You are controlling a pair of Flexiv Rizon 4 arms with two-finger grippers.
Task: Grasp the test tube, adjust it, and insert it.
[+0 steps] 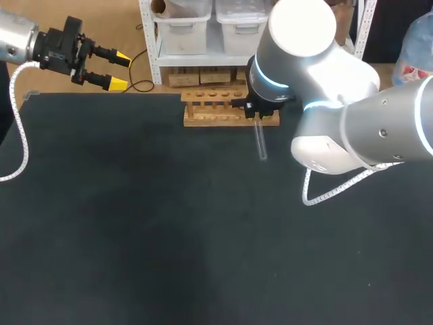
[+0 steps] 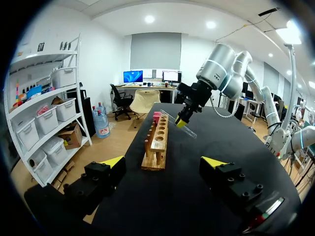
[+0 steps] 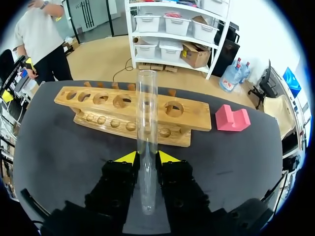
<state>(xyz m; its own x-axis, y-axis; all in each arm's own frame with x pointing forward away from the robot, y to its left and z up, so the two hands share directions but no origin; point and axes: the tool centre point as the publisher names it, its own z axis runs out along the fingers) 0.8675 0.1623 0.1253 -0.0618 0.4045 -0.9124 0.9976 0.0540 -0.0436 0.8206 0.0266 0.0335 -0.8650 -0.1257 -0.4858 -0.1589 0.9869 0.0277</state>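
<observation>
Glass test tube (image 3: 146, 132) aslant in right gripper (image 3: 147, 158), near wooden rack (image 3: 197, 118).

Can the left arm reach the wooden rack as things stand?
Probably yes: nothing stands between the open left pincer and the rack; the right pincer, shut on the test tube, crowds only its far end.

Pink block (image 3: 232, 119) on black table (image 1: 135, 237)

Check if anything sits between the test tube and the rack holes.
Nothing visible does. The right gripper holds the test tube close to the rack; the pink block lies beside the rack's end.
</observation>
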